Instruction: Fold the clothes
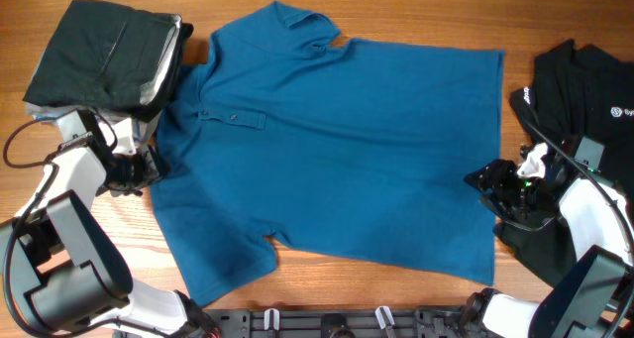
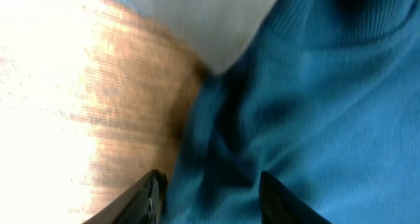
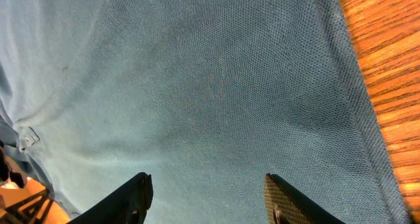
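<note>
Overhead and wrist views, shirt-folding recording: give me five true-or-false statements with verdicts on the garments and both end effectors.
1. The medium-blue short-sleeved polo shirt lies spread open on the wooden table. True.
2. The left end effector is shut on the shirt's collar. False: it is open, at the shirt's side edge.
3. A folded dark garment sits at the table's far left corner. True.
4. The right end effector hangs over bare wood. False: it is open, with blue fabric beneath it.
5. A black garment with a white logo lies to the right of the shirt. True.
</note>
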`<action>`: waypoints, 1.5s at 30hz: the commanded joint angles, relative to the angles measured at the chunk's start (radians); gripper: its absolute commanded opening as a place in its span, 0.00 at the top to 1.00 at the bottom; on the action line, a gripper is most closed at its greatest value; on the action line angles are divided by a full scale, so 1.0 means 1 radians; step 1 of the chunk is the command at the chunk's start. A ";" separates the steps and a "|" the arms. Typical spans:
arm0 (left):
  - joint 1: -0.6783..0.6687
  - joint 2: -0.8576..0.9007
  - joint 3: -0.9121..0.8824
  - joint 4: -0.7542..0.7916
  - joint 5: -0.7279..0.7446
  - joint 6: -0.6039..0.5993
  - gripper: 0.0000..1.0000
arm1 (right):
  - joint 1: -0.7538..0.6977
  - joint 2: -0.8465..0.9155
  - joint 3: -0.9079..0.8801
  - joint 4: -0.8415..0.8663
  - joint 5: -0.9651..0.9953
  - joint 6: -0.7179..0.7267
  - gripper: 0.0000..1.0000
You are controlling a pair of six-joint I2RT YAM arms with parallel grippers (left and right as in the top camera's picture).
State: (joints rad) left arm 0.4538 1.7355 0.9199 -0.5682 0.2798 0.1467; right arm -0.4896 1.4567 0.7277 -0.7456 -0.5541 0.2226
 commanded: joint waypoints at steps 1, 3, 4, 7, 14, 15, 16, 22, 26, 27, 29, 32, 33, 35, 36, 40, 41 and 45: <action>-0.043 0.027 -0.020 0.026 -0.031 0.007 0.58 | 0.005 0.006 0.006 0.000 -0.020 -0.010 0.41; -0.066 0.028 -0.020 0.018 -0.048 0.008 0.67 | 0.005 0.006 0.006 0.000 -0.021 -0.010 0.41; -0.068 0.028 -0.021 0.018 -0.057 0.007 0.72 | 0.005 0.006 0.006 0.000 -0.024 -0.010 0.41; -0.070 0.028 -0.029 0.028 -0.102 0.007 0.78 | 0.005 0.006 0.006 0.000 -0.024 -0.010 0.41; -0.069 0.026 -0.035 0.058 -0.124 -0.004 0.96 | 0.005 0.006 0.006 -0.002 -0.023 -0.012 0.41; -0.069 0.024 -0.035 0.064 -0.138 -0.030 0.96 | 0.005 0.006 0.006 -0.002 -0.023 -0.014 0.41; -0.069 0.019 -0.033 0.065 -0.151 -0.045 0.96 | 0.005 0.006 0.006 -0.002 -0.023 -0.013 0.41; -0.069 -0.058 -0.023 0.064 -0.216 -0.111 0.96 | 0.005 0.006 0.006 0.013 0.048 -0.049 0.50; -0.069 -0.075 -0.023 0.062 -0.218 -0.111 0.96 | 0.005 0.007 0.006 0.009 0.113 -0.103 0.61; -0.069 -0.075 -0.023 0.060 -0.219 -0.111 0.96 | 0.005 0.008 0.006 0.010 0.148 -0.081 0.62; -0.069 -0.075 -0.023 0.060 -0.230 -0.137 0.96 | 0.005 0.011 0.005 0.011 0.198 -0.063 0.62; -0.069 -0.075 -0.023 0.060 -0.230 -0.150 0.96 | 0.005 0.040 -0.001 -0.019 0.230 -0.062 0.55; -0.069 -0.075 -0.023 0.060 -0.230 -0.156 0.96 | 0.005 0.052 -0.005 -0.017 0.233 -0.059 0.55; -0.069 -0.075 -0.023 0.060 -0.230 -0.156 0.96 | 0.005 0.093 -0.008 0.008 0.233 -0.056 0.48; -0.069 -0.075 -0.023 0.059 -0.230 -0.156 0.96 | 0.005 0.118 -0.008 0.034 0.229 -0.058 0.44; -0.069 -0.075 -0.023 0.044 -0.230 -0.155 0.96 | 0.006 0.198 -0.008 0.104 0.195 -0.093 0.49; -0.069 -0.075 -0.023 0.040 -0.230 -0.155 0.96 | 0.008 0.212 -0.008 0.100 0.166 -0.133 0.53; -0.069 -0.075 -0.023 0.034 -0.245 -0.155 0.96 | 0.038 0.224 -0.008 0.062 0.163 -0.145 0.64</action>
State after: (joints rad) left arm 0.3840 1.6787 0.9020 -0.5323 0.0776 0.0082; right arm -0.4847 1.6180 0.7597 -0.6575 -0.4107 0.1127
